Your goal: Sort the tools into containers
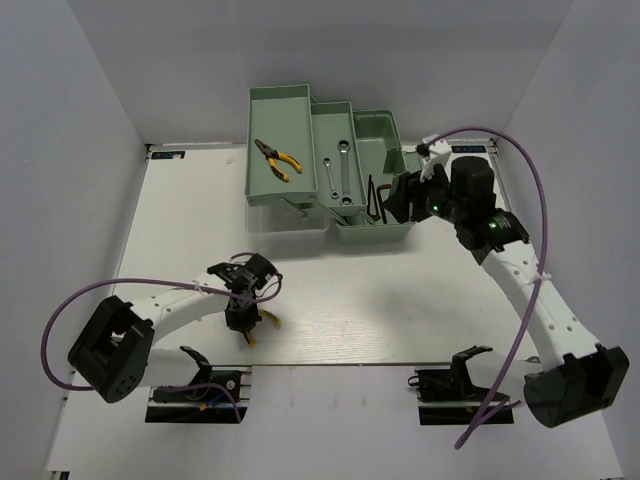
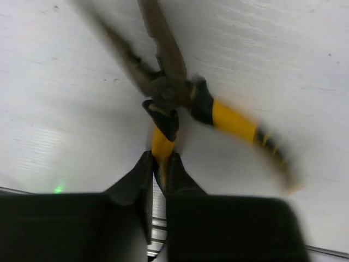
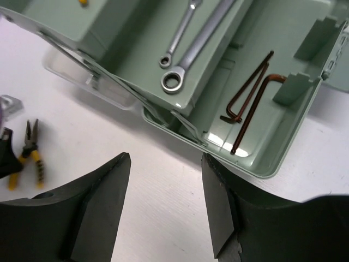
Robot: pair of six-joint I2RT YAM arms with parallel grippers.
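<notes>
Left gripper (image 2: 159,164) clamps the pliers (image 2: 166,93) by one handle; the other splays toward four o'clock. Light, stiff, loose-hinged: may swing. Right gripper (image 3: 166,164) gapes empty.

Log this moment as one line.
left fingers shut on yellow-handled pliers | right fingers open, by pale green plastic toolbox | stowed: second yellow-handled pliers, two silver wrenches, dark L-shaped hex keys

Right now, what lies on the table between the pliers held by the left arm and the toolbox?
A clear plastic bin: the top view shows it on the white table between the pliers, pinched in the left fingers, and the toolbox.
</notes>
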